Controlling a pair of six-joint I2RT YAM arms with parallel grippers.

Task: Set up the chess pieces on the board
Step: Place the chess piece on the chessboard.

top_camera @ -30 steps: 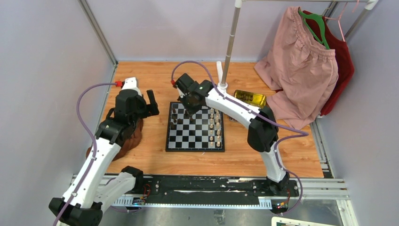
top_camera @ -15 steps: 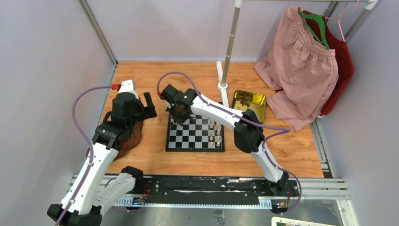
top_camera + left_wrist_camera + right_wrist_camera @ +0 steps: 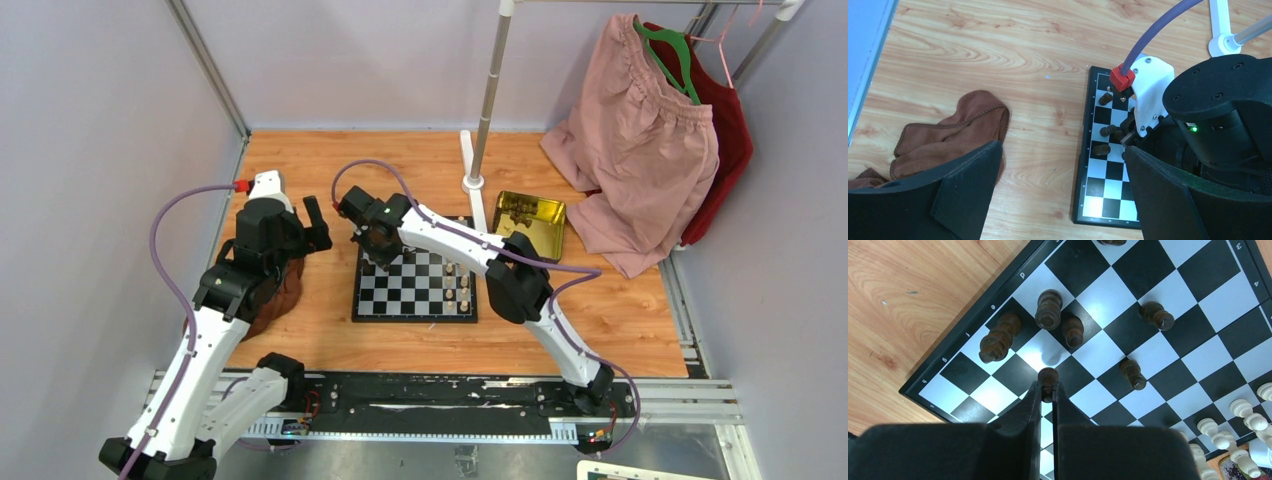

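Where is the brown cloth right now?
In the top view the brown cloth lies crumpled on the table's left side, left of the board and partly under the left arm; the left wrist view shows bare wood between cloth and board.

Crumpled brown cloth [image 3: 948, 131] on the wooden table [image 3: 320, 160]; gold tray [image 3: 546, 216] near pink shorts [image 3: 640, 130] on a green hanger [image 3: 672, 45].

Dark chess pieces [image 3: 1049, 310] crowd the right gripper [image 3: 1047, 388] and its pawn [image 3: 1048, 376] at the board's [image 3: 1083, 260] far-left corner; bare tabletop [image 3: 1038, 125] lies open between board and brown cloth [image 3: 958, 125].
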